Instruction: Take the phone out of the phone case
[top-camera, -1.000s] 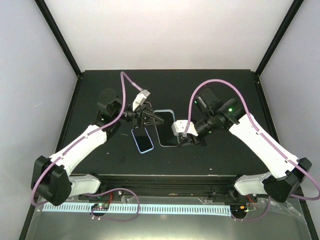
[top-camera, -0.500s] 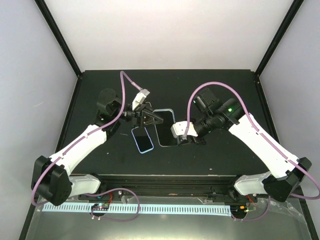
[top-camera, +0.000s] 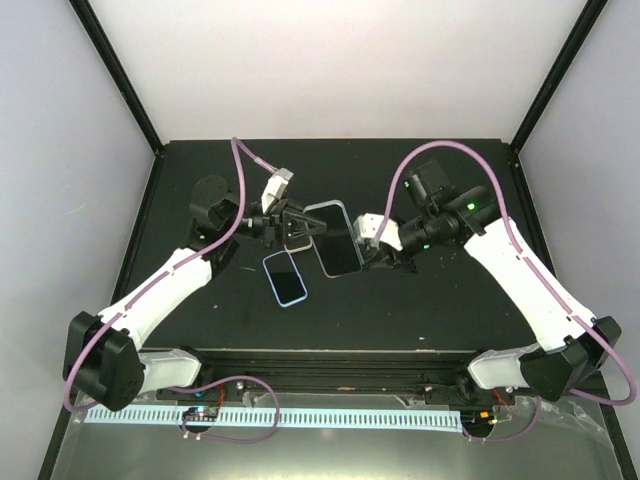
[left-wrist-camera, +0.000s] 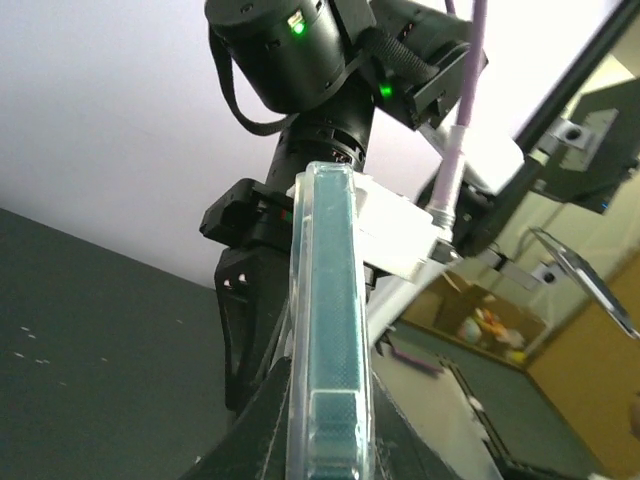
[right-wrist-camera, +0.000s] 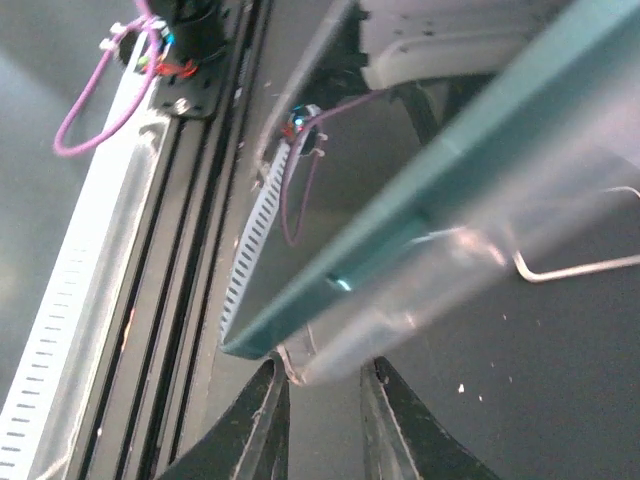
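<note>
A teal phone in a clear case hangs tilted above the black table, between my two grippers. My left gripper is shut on its left end. In the left wrist view the cased phone stands edge-on between the fingers of my left gripper. My right gripper grips the right end. In the right wrist view the clear case's corner sits between the fingers of my right gripper, with the phone's teal edge just above it.
A second phone with a blue rim lies flat on the table just under and in front of the left gripper. A thin bent wire lies on the table. A white slotted rail runs along the front edge.
The cased phone was already held above the table; now it is lifted, tilted and shifted toward the back. Both grippers have risen and moved back with it.
</note>
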